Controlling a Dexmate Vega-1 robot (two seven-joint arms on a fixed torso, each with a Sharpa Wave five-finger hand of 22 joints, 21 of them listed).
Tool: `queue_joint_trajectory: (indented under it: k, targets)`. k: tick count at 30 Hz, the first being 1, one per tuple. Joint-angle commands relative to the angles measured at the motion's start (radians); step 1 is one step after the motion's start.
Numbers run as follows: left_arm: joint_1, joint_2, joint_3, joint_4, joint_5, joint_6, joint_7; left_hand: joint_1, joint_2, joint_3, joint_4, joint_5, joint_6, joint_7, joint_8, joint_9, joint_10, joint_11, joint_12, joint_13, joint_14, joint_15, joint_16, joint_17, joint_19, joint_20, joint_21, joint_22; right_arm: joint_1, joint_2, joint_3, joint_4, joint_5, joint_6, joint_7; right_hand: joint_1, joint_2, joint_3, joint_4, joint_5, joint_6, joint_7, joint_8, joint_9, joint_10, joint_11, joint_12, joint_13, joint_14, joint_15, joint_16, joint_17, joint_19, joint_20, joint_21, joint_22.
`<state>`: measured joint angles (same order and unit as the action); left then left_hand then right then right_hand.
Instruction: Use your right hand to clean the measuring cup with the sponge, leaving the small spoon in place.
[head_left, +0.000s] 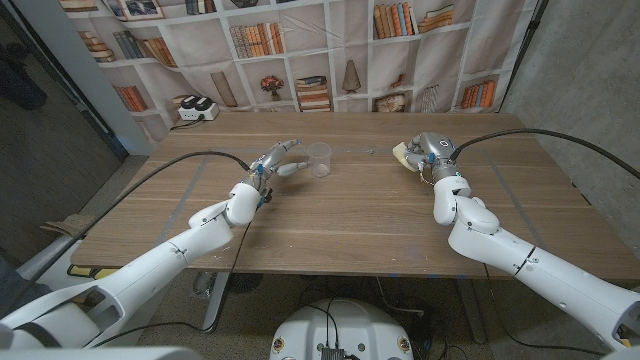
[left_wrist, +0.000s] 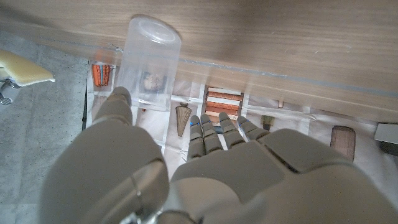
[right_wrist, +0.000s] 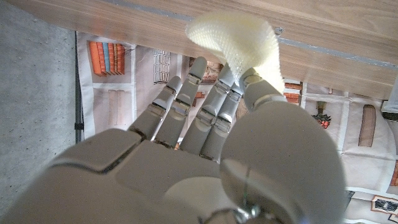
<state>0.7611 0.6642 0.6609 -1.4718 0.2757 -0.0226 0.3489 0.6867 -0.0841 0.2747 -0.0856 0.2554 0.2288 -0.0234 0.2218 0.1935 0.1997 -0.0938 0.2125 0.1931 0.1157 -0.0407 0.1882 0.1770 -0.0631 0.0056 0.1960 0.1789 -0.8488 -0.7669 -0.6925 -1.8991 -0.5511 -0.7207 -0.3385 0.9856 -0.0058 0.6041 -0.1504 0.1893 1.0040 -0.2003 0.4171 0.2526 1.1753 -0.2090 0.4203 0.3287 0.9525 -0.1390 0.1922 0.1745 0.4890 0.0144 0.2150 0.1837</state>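
In the head view, your left hand (head_left: 275, 161) sits upper-centre on the table (head_left: 350, 215), fingers spread just beside the clear measuring cup (head_left: 320, 158); your right hand (head_left: 428, 152), upper right, pinches the pale sponge (head_left: 404, 153), well apart from the cup

In the left wrist view, the cup (left_wrist: 148, 62) stands just past your spread fingers (left_wrist: 211, 134)

In the right wrist view, the sponge (right_wrist: 239, 42) is pinched at your fingertips (right_wrist: 252, 78)

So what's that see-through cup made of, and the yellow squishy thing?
The measuring cup looks like clear, slightly frosted plastic: the wall shows through it. It could be glass, though. The sponge looks like soft pale-yellow foam or knit cloth with a fine bumpy weave, and it bends where the right hand pinches it.
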Motion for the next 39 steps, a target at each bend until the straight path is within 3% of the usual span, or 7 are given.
queue_joint_trajectory:
  k: [1,28,39]
  targets:
    - [-0.037,-0.029,0.044,0.061,0.067,-0.016,0.03,0.011,-0.005,-0.002,-0.001,0.009,0.015,-0.008,0.005,0.001,0.011,-0.015,0.004,0.003,0.01,-0.028,0.002,0.002,-0.003,-0.002,0.004,0.003,0.01,0.001,-0.005,0.01,0.003,0.008,0.007,0.0,0.01,0.011,0.001,0.008,0.03,-0.02,0.007,0.004,0.001,-0.005,0.008,0.005,0.009,-0.064,-0.002,0.004,0.004,0.0,0.002,0.004]
    - [-0.081,-0.08,0.073,0.163,0.034,-0.06,0.016,0.021,-0.004,-0.005,-0.003,0.02,0.027,-0.011,0.005,0.002,0.021,-0.016,0.004,0.003,0.013,-0.031,0.002,0.002,-0.003,0.001,0.004,0.002,0.023,-0.002,-0.013,0.022,0.005,0.008,0.028,-0.002,0.008,0.014,0.002,0.008,0.029,-0.02,0.009,0.001,0.0,-0.005,0.008,0.017,0.008,-0.063,-0.003,0.003,0.007,0.003,0.002,0.004]
    - [-0.126,-0.116,0.096,0.249,0.021,-0.112,0.01,0.026,0.0,-0.006,-0.004,0.026,0.053,-0.018,0.012,0.002,0.029,-0.027,0.005,0.004,0.014,-0.037,0.002,0.003,0.001,0.017,0.006,0.003,0.023,0.001,-0.008,0.035,0.015,0.021,0.018,-0.001,0.008,0.015,0.001,0.007,0.029,-0.02,0.01,0.001,0.0,-0.005,0.008,0.021,0.01,-0.065,-0.002,0.004,0.007,0.004,0.001,0.004]
